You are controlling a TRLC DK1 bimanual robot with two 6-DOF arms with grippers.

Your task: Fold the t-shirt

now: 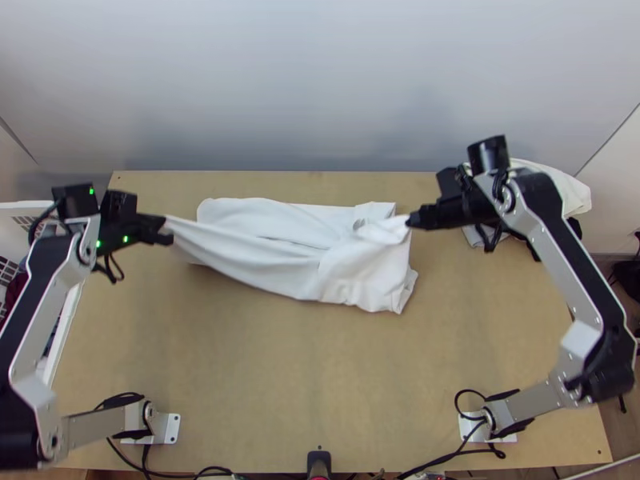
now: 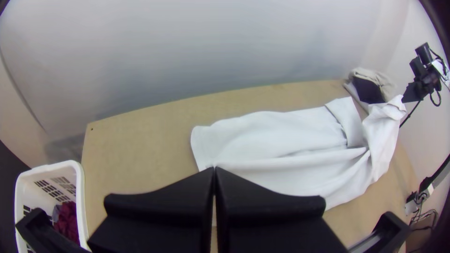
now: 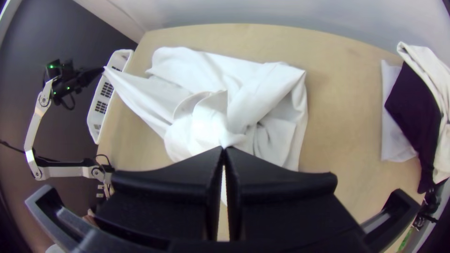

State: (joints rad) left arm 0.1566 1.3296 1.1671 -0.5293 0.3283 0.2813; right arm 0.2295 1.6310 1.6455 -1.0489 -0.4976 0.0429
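We see the left gripper pinched closed on one end of the white t-shirt, right gripper pinched closed near the other; shirt's stretched between, partly on the table.

here's the t-shirt across the surface | basket just beside, left | clothes far right | wall behind

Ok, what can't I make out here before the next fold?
- Left wrist view: pinched part of shirt, covered by left gripper.
- Right wrist view: pinched part, covered by right gripper.
- Top view: shirt's lower layers, under its upper ones.
- Top view: basket, cut off by left edge.
- Top view: clothes pile, partly behind right arm.
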